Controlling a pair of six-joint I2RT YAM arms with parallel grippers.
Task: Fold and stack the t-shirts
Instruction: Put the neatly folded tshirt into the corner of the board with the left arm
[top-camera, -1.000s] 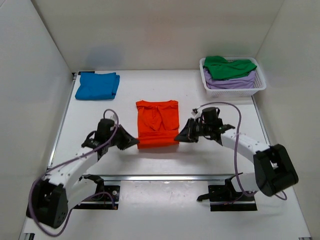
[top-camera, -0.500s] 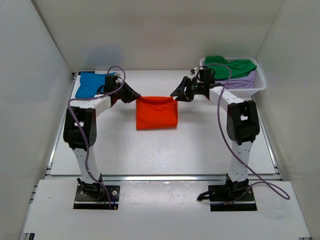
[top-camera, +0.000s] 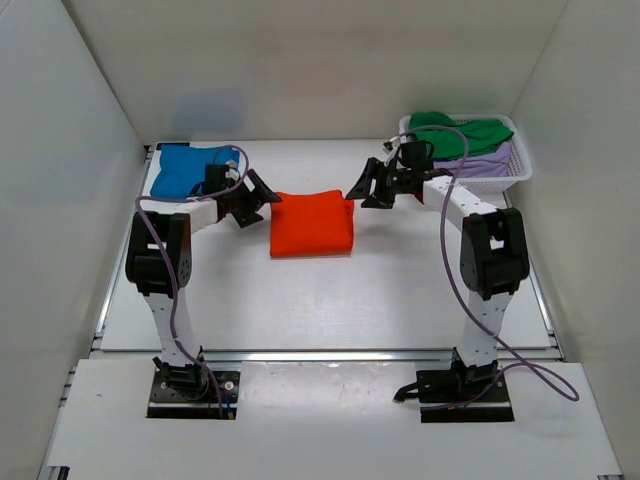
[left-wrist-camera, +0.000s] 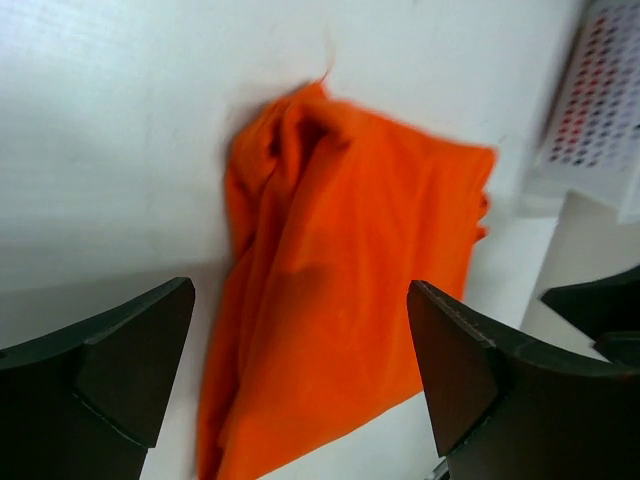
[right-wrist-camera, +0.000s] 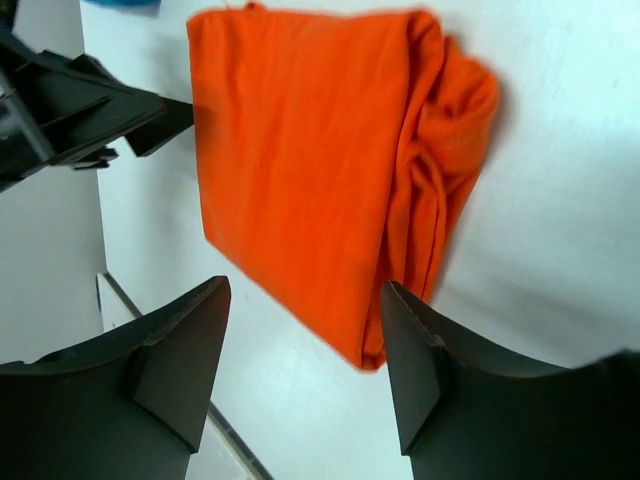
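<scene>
white surface (top-camera: 300, 300) carries everything here. the bright orange t-shirt (top-camera: 312, 223) lies flat on it, in the middle and a little toward the far side, as a compact rectangle of several layers. its right edge looks thick and a bit bunched in the right wrist view. the white lattice basket (top-camera: 470, 182) stands at the far right corner, with the green t-shirt (top-camera: 455, 132) on top of the pale lavender t-shirt (top-camera: 482, 163) inside it. the blue t-shirt (top-camera: 185, 170) rests folded at the far left corner, well apart from the orange one.

the left fingers (left-wrist-camera: 125, 355) are spread wide and hold nothing; they hang just beside the far left corner of the orange cloth. the right fingers (right-wrist-camera: 170, 355) are only about half open and also empty, just beside the far right corner.

i judge that the folding of the orange t-shirt is about finished and the stacking step is not yet done. the next move probably calls for taking the folded bundle on both sides, without opening its layers, and putting it squarely on the blue one. after that, two shirts in the basket remain.
</scene>
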